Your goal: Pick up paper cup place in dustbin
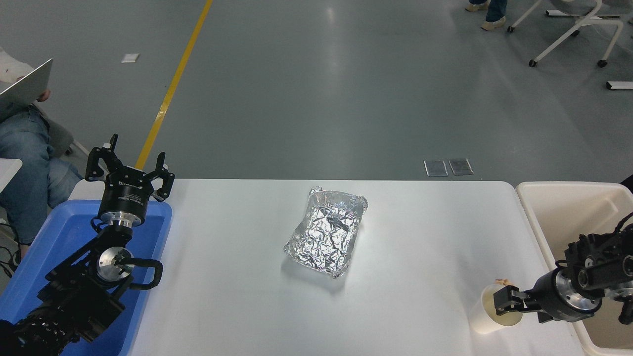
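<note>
Your right gripper (502,302) sits at the paper cup (489,312), which stands upright, mouth up, near the table's near right corner, close to the right edge. The gripper comes in from the right, pointing down at the cup, and its black tip overlaps the cup's open mouth on the side facing the dustbin (549,198). You cannot tell from this view whether the fingers are apart or together, nor whether one is inside the rim or both are merely above it; the cup looks undisturbed on the table (420,237), so judge it as not yet held.

The relation that matters: the cup lies just to the left of the wrist, its long axis vertical, while the gripper's axis runs roughly parallel to it. A grasp from here would likely pinch the rim wall from above. The dustbin stands just off the table's right edge, right behind the working arm, so the carry after a lift is short and to the right.

A scrap of tan paper (503,282) lies touching or just beyond the cup's far side; leave it alone. Your left gripper (129,170) is parked open over the blue bin (59,222) at the left edge, well apart from the cup, so the right arm is clearly the nearer one.
</note>
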`<state>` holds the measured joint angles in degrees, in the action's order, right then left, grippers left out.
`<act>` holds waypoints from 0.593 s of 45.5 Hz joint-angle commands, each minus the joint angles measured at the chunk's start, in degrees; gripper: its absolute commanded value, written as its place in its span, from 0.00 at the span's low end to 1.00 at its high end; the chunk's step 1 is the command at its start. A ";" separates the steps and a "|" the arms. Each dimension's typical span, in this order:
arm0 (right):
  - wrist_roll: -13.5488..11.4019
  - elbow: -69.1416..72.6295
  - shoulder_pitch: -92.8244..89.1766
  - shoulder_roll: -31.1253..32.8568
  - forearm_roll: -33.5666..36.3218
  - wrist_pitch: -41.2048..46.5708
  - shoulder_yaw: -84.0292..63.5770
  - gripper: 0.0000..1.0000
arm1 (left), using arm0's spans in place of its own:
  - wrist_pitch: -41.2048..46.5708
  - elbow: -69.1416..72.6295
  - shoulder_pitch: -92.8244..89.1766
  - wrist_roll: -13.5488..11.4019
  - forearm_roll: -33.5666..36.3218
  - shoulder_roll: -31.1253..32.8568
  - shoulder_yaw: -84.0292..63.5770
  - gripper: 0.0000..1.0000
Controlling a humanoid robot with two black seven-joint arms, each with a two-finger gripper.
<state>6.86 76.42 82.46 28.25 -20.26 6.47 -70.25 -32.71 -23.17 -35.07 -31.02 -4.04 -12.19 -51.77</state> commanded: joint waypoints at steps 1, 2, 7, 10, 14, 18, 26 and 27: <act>0.88 -0.66 -0.72 0.14 -1.53 -1.29 0.38 0.00 | 0.02 -0.03 0.00 0.00 0.00 -0.02 0.00 0.99; 1.14 -0.66 -0.55 0.14 -1.62 -1.29 0.38 0.00 | 0.02 0.06 0.00 0.00 0.00 -0.03 0.00 0.99; 1.76 -0.66 1.56 0.05 -1.71 -1.29 0.38 0.00 | 0.02 0.06 0.00 0.00 0.00 -0.03 0.00 0.99; 2.28 -0.40 3.75 0.14 -2.41 -1.20 0.38 0.00 | 0.02 -0.03 0.00 0.00 0.00 -0.03 0.00 0.99; 3.69 0.13 6.39 0.32 -3.38 -0.59 0.38 0.00 | 0.02 -0.03 0.00 0.00 0.00 0.06 0.00 0.99; 5.27 0.74 9.73 0.41 -3.47 -0.06 0.38 0.00 | 0.02 -0.03 0.00 0.00 0.00 -0.02 0.00 0.99; 8.35 3.64 18.07 0.41 -3.38 3.98 2.04 0.00 | 0.02 0.06 0.00 0.00 0.00 -0.03 0.00 0.99; 8.44 4.08 19.04 0.49 -3.38 4.42 2.66 0.00 | -0.07 -0.03 0.00 0.00 0.00 -0.03 0.00 0.99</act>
<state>11.95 77.53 92.13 28.58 -23.25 7.28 -69.67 -32.71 -23.20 -35.07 -31.03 -4.03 -12.18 -51.77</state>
